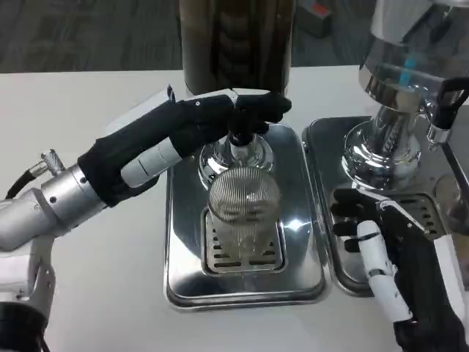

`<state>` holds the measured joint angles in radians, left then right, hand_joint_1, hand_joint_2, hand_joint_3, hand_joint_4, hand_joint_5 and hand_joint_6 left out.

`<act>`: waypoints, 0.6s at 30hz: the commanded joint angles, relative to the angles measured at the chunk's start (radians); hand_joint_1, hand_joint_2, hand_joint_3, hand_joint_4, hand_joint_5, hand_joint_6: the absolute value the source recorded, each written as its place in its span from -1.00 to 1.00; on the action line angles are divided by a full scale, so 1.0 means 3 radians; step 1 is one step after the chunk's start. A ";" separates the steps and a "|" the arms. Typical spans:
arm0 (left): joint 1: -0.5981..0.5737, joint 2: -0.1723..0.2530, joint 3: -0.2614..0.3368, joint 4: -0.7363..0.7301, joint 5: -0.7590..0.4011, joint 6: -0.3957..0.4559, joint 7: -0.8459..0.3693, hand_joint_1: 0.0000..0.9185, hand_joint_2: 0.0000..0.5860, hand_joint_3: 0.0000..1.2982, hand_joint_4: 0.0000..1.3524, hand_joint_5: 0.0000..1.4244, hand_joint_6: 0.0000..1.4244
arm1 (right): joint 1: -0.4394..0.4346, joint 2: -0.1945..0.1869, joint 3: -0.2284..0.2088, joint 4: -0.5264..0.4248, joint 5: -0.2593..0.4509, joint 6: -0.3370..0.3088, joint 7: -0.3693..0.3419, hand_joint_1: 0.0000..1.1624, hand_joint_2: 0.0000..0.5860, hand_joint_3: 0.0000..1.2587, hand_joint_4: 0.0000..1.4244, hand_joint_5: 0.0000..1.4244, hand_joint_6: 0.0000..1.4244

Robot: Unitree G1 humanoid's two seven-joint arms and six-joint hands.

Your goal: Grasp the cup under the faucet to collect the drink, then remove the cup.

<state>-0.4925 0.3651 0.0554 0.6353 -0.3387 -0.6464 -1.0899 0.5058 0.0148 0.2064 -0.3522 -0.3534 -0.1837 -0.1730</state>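
The cup (244,213), a clear ribbed glass, stood upright on the slotted grate (220,257) of the left drip tray (183,282). It sat directly beneath the faucet (240,143) of the dark-bodied drink dispenser (236,44), whose chrome base (212,158) rose just behind the cup. No hand was touching the cup.

The left hand (172,139) reached in from the left edge of the view on its silver forearm (55,202). Its fingers (253,108) were extended forward and lay on the black tap handle (264,106) above the faucet. Whether the fingers were closed around the handle or only resting on it could not be determined, because the dark fingers merged with the dark handle.

The right hand (385,242) lay at the lower right, over the front of the second drip tray (322,183). Its fingers (350,213) were spread apart and pointed toward the left, and it held nothing. The fingertips were well apart from the cup, with the adjoining rims of the two trays between them.

A second dispenser (403,81), clear-bodied, stood on the right-hand tray behind the right hand. Both trays rested side by side on the white desk (88,293), their inner edges just beside each other.
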 commanded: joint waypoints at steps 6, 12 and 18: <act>0.0106 0.0052 -0.0133 0.0045 0.0225 -0.0346 0.0011 -1.00 -0.63 -0.58 -0.76 -0.78 -0.71 | -0.0033 -0.0043 0.0008 -0.0035 -0.0031 0.0055 0.0023 -0.73 0.56 -0.40 -0.44 -0.35 -0.28; 0.0101 0.0070 -0.0175 0.0060 0.0246 -0.0469 0.0063 -1.00 -0.60 -0.57 -0.75 -0.76 -0.70 | -0.0051 -0.0053 0.0012 -0.0028 -0.0040 0.0056 0.0022 -0.73 0.56 -0.41 -0.44 -0.35 -0.28; 0.0107 0.0095 -0.0222 0.0074 0.0275 -0.0573 0.0099 -1.00 -0.60 -0.57 -0.75 -0.76 -0.69 | -0.0074 -0.0070 0.0014 -0.0021 -0.0064 0.0063 0.0021 -0.70 0.44 -0.43 -0.46 -0.37 -0.28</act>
<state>-0.4850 0.3822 0.0178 0.6468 -0.2982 -0.7944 -1.0363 0.4895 -0.0025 0.2086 -0.3534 -0.3660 -0.1762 -0.1716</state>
